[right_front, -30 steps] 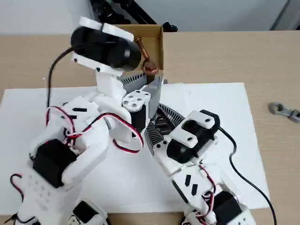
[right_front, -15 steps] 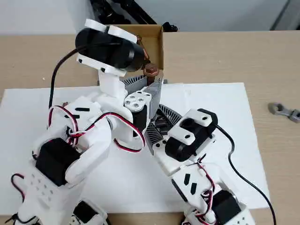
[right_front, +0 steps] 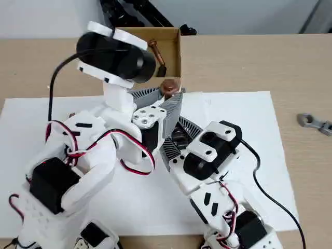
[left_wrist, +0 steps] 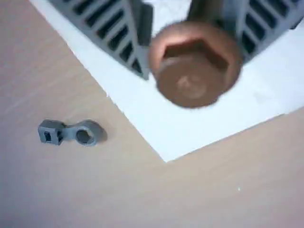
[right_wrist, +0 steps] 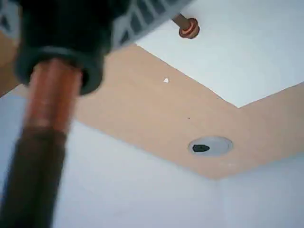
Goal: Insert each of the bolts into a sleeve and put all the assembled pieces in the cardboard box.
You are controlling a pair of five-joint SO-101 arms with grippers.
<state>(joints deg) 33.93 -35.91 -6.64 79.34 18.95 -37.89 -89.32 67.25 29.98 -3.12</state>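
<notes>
My left gripper (right_front: 165, 99) (left_wrist: 190, 28) is shut on a copper bolt (right_front: 168, 86) (left_wrist: 194, 64), its hexagonal head showing between the grey ribbed fingers, just in front of the cardboard box (right_front: 176, 49). A copper bolt in a dark sleeve (right_front: 155, 54) lies inside the box. In front of the left gripper, to its right, my right gripper (right_front: 176, 136) (right_wrist: 71, 28) is shut on a black sleeve (right_wrist: 61, 47) with a copper shaft (right_wrist: 47, 109) sticking out of it. I cannot tell whether that shaft belongs to the left gripper's bolt. Another loose bolt (right_wrist: 187, 27) lies on the white paper.
White paper (right_front: 238, 114) covers the table's middle. A small grey wrench-like piece (right_front: 314, 123) (left_wrist: 71, 133) lies on the bare wood at the right. A grey disc (right_wrist: 209, 146) sits on the wood. Black equipment (right_front: 129, 13) stands behind the box.
My left gripper has drawn back with the bolt from the box's front wall toward the paper, and its arm has swung a little left. The right arm has barely moved.
</notes>
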